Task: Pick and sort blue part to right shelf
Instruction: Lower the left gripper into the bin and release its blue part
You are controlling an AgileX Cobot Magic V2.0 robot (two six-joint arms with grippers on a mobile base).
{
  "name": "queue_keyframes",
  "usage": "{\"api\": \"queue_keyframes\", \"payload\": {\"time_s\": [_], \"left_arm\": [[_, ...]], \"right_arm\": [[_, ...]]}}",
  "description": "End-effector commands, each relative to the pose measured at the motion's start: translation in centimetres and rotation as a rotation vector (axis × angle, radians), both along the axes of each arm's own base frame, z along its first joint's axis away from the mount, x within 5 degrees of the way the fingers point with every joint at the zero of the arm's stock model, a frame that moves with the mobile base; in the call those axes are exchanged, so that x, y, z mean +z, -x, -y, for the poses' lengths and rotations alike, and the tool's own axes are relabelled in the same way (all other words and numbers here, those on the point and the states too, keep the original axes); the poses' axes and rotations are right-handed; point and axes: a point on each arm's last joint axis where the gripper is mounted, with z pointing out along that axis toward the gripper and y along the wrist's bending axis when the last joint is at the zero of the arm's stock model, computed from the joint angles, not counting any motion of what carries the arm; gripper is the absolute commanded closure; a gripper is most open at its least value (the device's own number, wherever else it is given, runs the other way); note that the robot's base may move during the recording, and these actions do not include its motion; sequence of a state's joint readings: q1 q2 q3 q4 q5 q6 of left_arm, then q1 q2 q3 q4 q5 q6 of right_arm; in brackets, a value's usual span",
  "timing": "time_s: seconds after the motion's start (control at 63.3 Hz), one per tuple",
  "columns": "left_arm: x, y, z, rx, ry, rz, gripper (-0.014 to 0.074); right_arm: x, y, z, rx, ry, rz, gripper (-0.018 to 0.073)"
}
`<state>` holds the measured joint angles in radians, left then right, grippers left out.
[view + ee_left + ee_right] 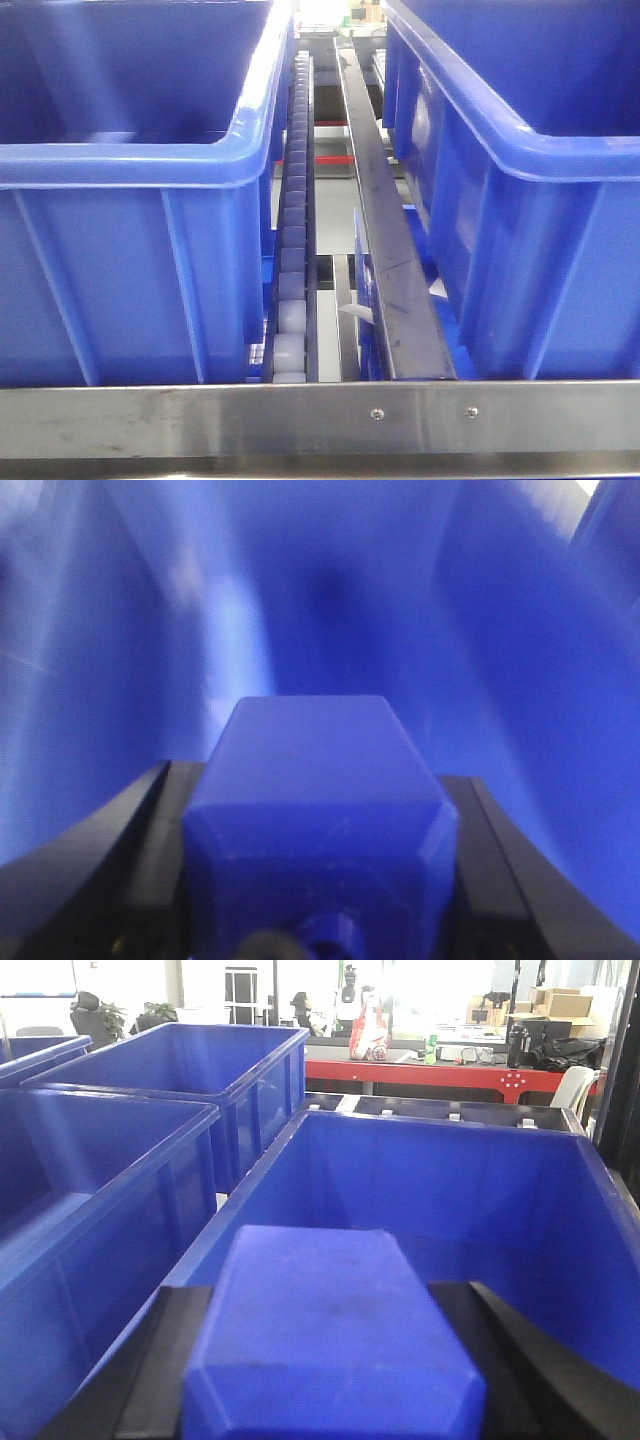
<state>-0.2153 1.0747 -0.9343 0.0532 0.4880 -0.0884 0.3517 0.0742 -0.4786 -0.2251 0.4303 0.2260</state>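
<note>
My left gripper is shut on a blue part, a blocky piece with bevelled edges, held low inside a blue bin whose blurred walls fill that view. My right gripper is shut on a second blue part and holds it above the near rim of a large blue bin. The front view shows the shelf: a steel front rail with screws, a white roller track and two large blue bins. Neither gripper shows in the front view.
A dark metal guide rail runs beside the roller track between the bins. More blue bins stand left of the right gripper's bin. A red-framed workbench with bottles and boxes stands in the background.
</note>
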Motion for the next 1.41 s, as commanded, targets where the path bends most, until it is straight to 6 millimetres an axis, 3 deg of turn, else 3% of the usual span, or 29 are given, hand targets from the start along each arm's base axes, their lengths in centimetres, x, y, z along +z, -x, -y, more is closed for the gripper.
{"api": "queue_keyframes", "payload": {"time_s": [0.0,0.158,0.348,0.585,0.727,0.869,1.106,1.264,1.391], "left_arm": [[0.8,-2.9,0.8,-0.006,0.021,0.057,0.0261],[-1.9,-7.6,1.8,-0.006,-0.002,-0.049,0.0261],[-5.5,-11.1,2.6,-0.005,-0.021,-0.154,0.0261],[-10.0,-13.3,3.0,-0.005,-0.044,-0.263,0.0261],[-11.6,-13.5,3.1,-0.003,-0.060,-0.331,0.0259],[-11.4,-13.6,3.1,-0.002,-0.061,-0.335,0.0211],[-9.5,-14.3,3.2,0.000,-0.059,-0.325,-0.0059],[-7.1,-13.9,3.1,0.003,-0.059,-0.322,-0.0073],[-4.4,-12.2,2.7,0.004,-0.048,-0.280,-0.0048]], "right_arm": [[1.7,0.2,-0.1,0.004,-0.008,0.100,0.0344],[1.7,0.2,-0.1,0.004,-0.008,0.100,0.0344],[1.7,0.2,-0.1,0.004,-0.008,0.100,0.0344],[1.6,0.2,-0.1,0.004,-0.007,0.099,0.0344],[1.6,0.2,-0.1,0.004,-0.007,0.099,0.0344],[1.6,0.1,-0.1,0.004,-0.007,0.097,0.0344],[1.6,0.1,-0.1,0.004,-0.007,0.097,0.0344],[1.6,0.1,-0.1,0.004,-0.007,0.097,0.0344],[1.6,0.1,-0.1,0.003,-0.007,0.096,0.0344]]}}
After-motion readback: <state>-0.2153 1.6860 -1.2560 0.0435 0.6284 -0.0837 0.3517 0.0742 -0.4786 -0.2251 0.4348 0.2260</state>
